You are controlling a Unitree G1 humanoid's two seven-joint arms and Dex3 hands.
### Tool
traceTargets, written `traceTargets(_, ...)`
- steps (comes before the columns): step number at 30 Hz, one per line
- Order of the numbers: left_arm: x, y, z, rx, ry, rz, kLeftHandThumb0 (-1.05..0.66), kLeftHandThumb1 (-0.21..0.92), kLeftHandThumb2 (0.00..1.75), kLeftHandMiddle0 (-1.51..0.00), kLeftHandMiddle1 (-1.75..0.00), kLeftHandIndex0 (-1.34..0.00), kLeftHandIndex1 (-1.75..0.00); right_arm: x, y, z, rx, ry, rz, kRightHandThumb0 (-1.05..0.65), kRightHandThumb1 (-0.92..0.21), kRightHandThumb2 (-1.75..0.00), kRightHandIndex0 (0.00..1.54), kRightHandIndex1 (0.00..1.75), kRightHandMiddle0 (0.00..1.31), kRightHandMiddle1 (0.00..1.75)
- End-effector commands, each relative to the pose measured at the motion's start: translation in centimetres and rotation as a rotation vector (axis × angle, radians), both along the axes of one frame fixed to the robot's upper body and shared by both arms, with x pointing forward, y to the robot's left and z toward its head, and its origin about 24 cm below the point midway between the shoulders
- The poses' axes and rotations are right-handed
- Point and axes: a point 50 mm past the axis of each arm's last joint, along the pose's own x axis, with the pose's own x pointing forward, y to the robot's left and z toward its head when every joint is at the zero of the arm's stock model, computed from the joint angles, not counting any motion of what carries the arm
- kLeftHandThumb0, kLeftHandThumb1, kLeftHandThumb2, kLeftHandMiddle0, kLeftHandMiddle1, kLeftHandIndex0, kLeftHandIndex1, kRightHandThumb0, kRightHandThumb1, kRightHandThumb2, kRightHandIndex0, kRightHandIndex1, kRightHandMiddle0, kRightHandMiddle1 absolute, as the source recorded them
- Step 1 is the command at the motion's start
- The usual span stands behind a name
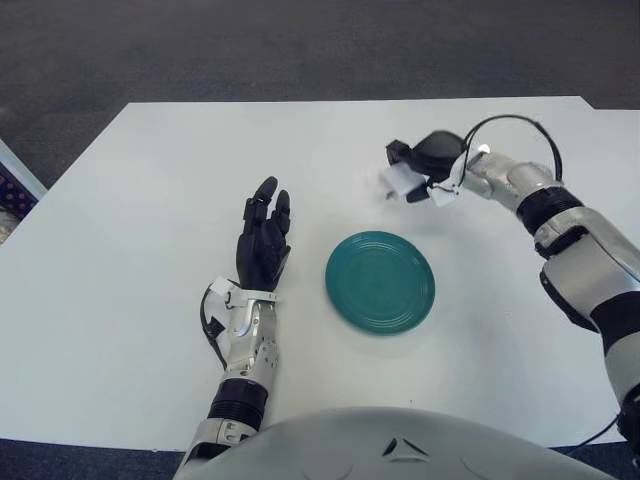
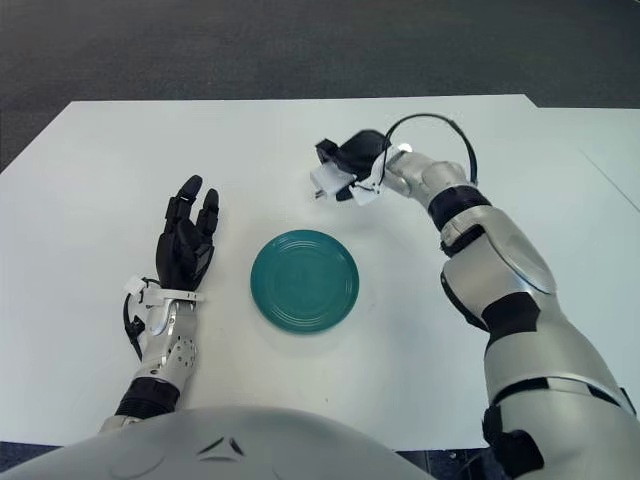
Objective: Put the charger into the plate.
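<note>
Table (image 1: 150,300): white, plain, filled most of the view | floor (image 1: 300,50): dark grey carpet from 10 to 2 o'clock, beyond the far edge | patterned object (image 1: 12,190): at 9 o'clock, off the table edge, too cut off to identify | light: even

A matt white table (image 1: 130,250) bears a smooth, faintly glossy teal plate (image 1: 380,281), ringed with fine ridges.

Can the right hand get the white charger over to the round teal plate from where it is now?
Probably yes. The right hand holds the white charger beyond the round teal plate, with only bare white table between them. The left hand shows left of the plate, out of the way.
</note>
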Motion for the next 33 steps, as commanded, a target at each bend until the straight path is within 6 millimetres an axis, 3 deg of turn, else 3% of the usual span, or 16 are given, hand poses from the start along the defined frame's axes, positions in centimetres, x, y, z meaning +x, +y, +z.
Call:
traceTargets(1, -3.7, -3.0, -4.1, -0.151, 0.225, 0.024, -0.87, 0.92, 0.69, -0.20, 0.00, -0.01, -0.72, -1.3, 0.9, 1.0, 0.006, 0.003, 0.084, -0.44, -0.92, -0.67, 0.88, 1.75, 0.68, 1.75)
traceTargets(20, -3.8, -2.3, -4.1, -0.112, 0.236, 0.034, -0.83, 0.92, 0.76, -0.18, 0.00, 0.00, -0.64, -6.4, 3.4, 2.0, -0.052, 0.035, 0.199, -0.44, -0.92, -0.62, 0.90, 1.75, 0.63, 1.75)
traceTargets(21, -3.8, -2.3, -4.1, -0.110, 0.239, 0.033, -0.82, 0.92, 0.76, -0.18, 0.00, 0.00, -0.63, -6.5, 3.5, 2.0, -0.053, 0.039, 0.202, -0.43, -0.81, -0.74, 0.90, 1.75, 0.55, 1.75)
traceTargets(25, -3.9, -2.2, -4.1, -0.135, 0.243, 0.036, -0.81, 0.92, 0.77, -0.18, 0.00, 0.00, -0.61, -7.2, 3.8, 2.0, -0.050, 0.071, 0.216, -0.41, -0.63, -0.93, 0.92, 1.75, 0.44, 1.75)
traceTargets(33, -4.1, -2.0, -3.9, -0.122, 0.228, 0.042, -0.78, 0.92, 0.77, -0.19, 0.00, 0.00, -0.60, -8.5, 4.1, 0.8, -0.066, 0.183, 0.236, -0.41, -0.58, -0.98, 0.95, 1.75, 0.42, 1.75)
